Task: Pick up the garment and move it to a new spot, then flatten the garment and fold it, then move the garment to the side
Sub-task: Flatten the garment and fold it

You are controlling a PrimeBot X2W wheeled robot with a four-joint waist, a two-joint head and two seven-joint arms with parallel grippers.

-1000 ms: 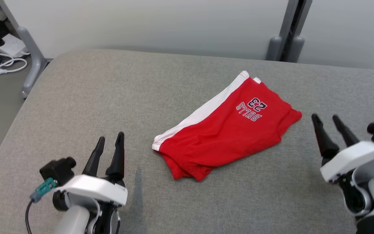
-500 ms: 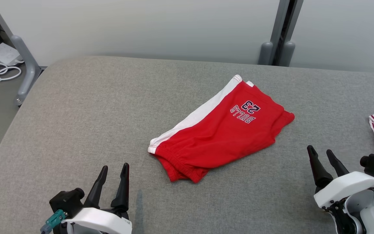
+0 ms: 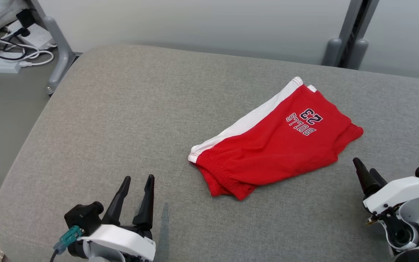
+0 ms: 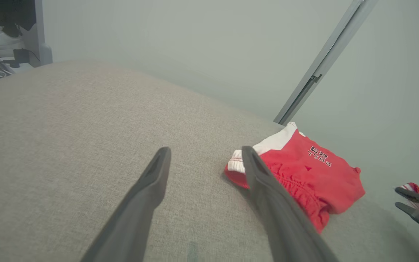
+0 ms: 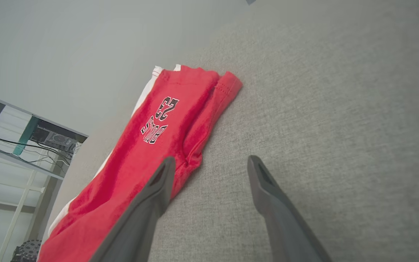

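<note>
Both empty and spread wide, the left gripper [image 3: 138,177] and right gripper [image 3: 365,166] flank soft, folded red shorts [image 3: 275,145], white-striped, lying rumpled midway on the coarse grey woven cushion [image 3: 122,109].

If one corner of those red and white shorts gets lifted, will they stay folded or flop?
Likely flop: the red and white cloth shorts lie in soft wrinkled layers, so they'd droop open. Thin, probably light. Pushed, they'd likely bunch on the textured grey cushion.
</note>
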